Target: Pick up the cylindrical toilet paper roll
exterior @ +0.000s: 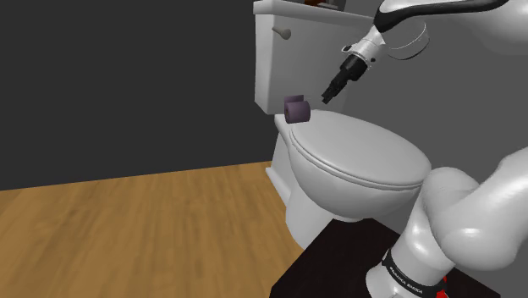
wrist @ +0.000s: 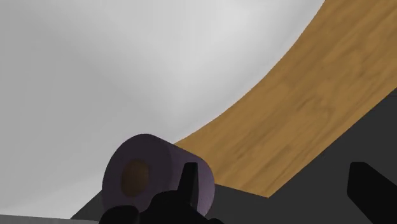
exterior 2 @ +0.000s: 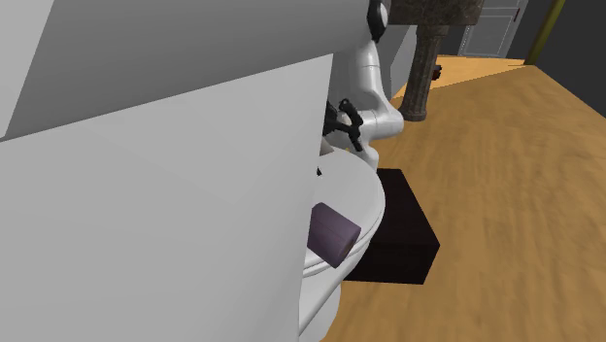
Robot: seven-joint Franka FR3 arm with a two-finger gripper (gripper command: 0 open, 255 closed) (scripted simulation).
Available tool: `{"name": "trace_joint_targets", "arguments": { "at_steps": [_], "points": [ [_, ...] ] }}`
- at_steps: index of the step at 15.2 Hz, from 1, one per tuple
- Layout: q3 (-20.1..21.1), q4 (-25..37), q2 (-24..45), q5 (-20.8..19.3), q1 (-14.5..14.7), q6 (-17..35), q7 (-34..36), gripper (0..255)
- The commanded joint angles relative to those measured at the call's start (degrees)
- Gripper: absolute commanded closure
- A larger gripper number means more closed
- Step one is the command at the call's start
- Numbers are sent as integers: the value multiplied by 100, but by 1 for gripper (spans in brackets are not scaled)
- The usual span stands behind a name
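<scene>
A purple toilet paper roll [exterior: 296, 109] lies on its side at the back of the closed white toilet lid [exterior: 360, 161], close to the tank. My black gripper [exterior: 325, 97] hangs just above and to the shoulder view's right of it, pointing down at it without touching. In the wrist view the roll [wrist: 149, 172] shows its brown core, and it sits beside and partly behind one finger [wrist: 189, 181]. The other finger [wrist: 368, 184] stands far off, so the gripper [wrist: 273, 170] is open with nothing between its fingers. In the second exterior view the roll [exterior 2: 333, 233] rests on the lid beside the tank's wall.
The white tank [exterior: 279, 68] with its flush handle [exterior: 283, 33] rises right behind the roll. Some dark items sit on top of the tank [exterior: 326, 4]. A wooden floor [exterior: 127, 220] spreads around the toilet, with a dark wall behind. My black stand [exterior 2: 398, 228] is beside the bowl.
</scene>
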Motion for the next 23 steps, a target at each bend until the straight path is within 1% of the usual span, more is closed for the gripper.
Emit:
{"name": "trace_joint_targets", "arguments": {
  "at_steps": [1,3,4,5,6,7,8,9,18,19,23],
  "points": [
    [-809,460,571,645,561,-74,-824,0],
    [-1780,976,1235,1433,1227,-411,-1649,0],
    [-2439,1276,1704,1955,1661,-712,-2117,0],
    [-3459,1632,2525,2774,2259,-1282,-2741,0],
    [-4993,2227,5980,5562,1726,-3954,-4152,0],
    [-3940,2485,5431,5324,1020,-3617,-4071,0],
    [-2279,2754,4894,4998,-244,-3238,-3954,0],
    [-2314,2994,5282,5392,-441,-3591,-4072,0],
    [-2256,2638,5482,5441,-430,-3403,-4489,0],
    [-2255,2635,5483,5442,-427,-3399,-4489,255],
    [-2267,2617,5461,5430,-401,-3387,-4484,255]
  ]
}}
